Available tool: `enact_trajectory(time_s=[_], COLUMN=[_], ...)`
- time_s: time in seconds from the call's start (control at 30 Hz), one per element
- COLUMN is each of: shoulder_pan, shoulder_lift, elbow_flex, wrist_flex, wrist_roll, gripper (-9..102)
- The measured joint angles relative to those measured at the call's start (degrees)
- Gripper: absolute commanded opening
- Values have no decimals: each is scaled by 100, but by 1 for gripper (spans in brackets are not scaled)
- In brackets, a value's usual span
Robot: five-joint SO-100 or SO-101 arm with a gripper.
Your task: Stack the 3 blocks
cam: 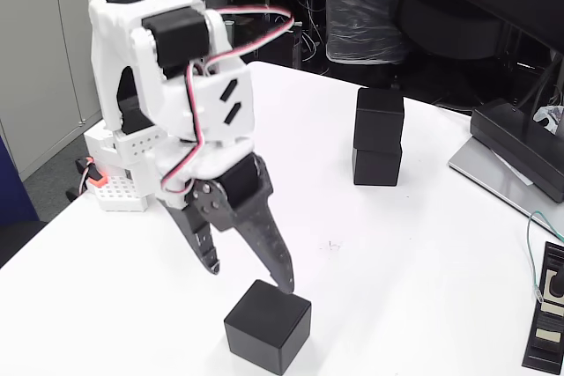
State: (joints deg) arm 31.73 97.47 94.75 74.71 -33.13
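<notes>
We start with the white bench (388, 244), which carries the arm and the blocks in the fixed view. On its left stands the white arm (167, 68), bent forward and down, with its jaws (249, 276) spread open and empty, the tips hanging just above and slightly left of the nearest block.

Next come the blocks. Far and to the right, two of them already sit as a two-block stack (378, 149), the upper cube squared fairly well over the lower one. The loose third block (267, 327) rests on the bench near the front edge, well apart from the stack, turned so that a corner faces us.

We judge these cubes to be stiff and light, probably plastic or foam, with a matte skin that should not slip much. Flat parallel faces suit a pinch, so we would close on two opposite side faces, about mid-height, with the wrist turned to match the cube's rotation. The rounded edges give little purchase near corners. The stack looks easy to topple, so a gentle, centred release matters.

At far right lies a flat black device (548, 319) with white markings, out of the way.
</notes>
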Motion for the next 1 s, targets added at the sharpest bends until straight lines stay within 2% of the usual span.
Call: enact_trajectory(time_s=[0.3, 0.6, 1.0], shoulder_pan=[70, 53, -378], shoulder_lift=[-448, -466, -378], elbow_flex=[1028, 1696, 1723], wrist_flex=[-1591, -2083, -2232], wrist_roll=[-88, -88, -88], gripper=[32, 31, 6])
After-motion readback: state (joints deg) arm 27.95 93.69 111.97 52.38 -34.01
